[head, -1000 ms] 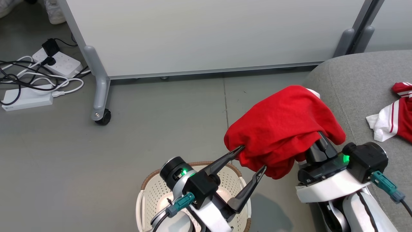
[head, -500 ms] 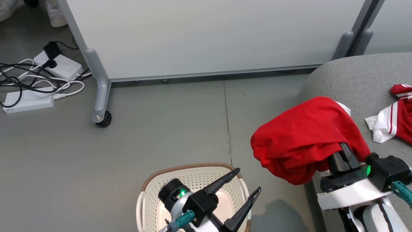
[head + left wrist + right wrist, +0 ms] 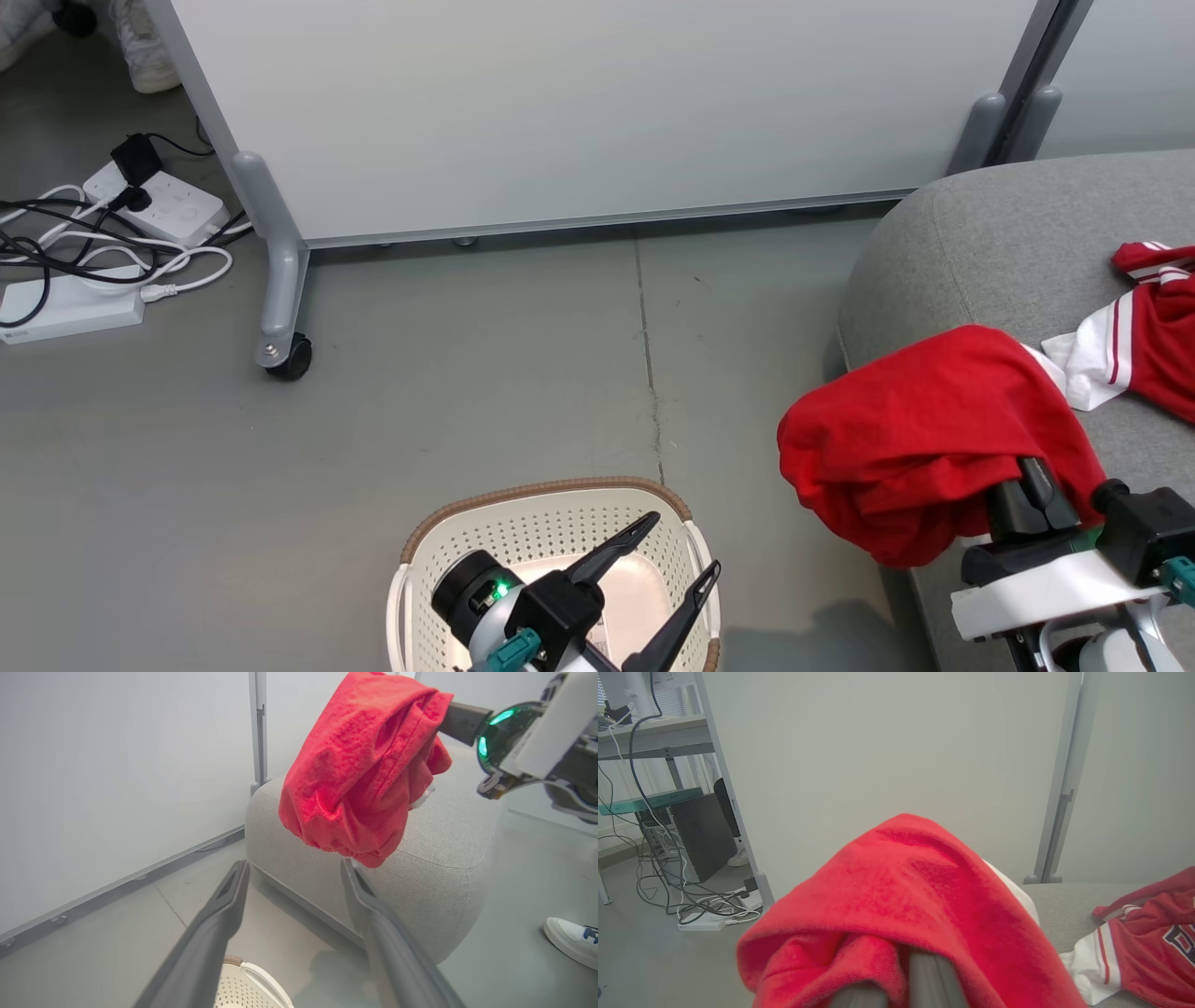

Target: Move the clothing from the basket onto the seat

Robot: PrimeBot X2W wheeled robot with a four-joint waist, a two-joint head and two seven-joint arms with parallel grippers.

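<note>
1. Smooth grey floor (image 3: 467, 401) lies left of the seat (image 3: 1008, 243), a rounded grey fabric cushion.
2. Over the seat's left edge, the right gripper (image 3: 1034, 490) pinches a bunched red jersey (image 3: 934, 439), fingers close together.
3. Farther right on the seat lies a second jersey (image 3: 1153, 341), white-striped; its dark letters are cut off, unreadable.
4. Left of the seat, the perforated cream basket (image 3: 523, 537) sits under the left gripper (image 3: 683, 543), spread wide.
</note>
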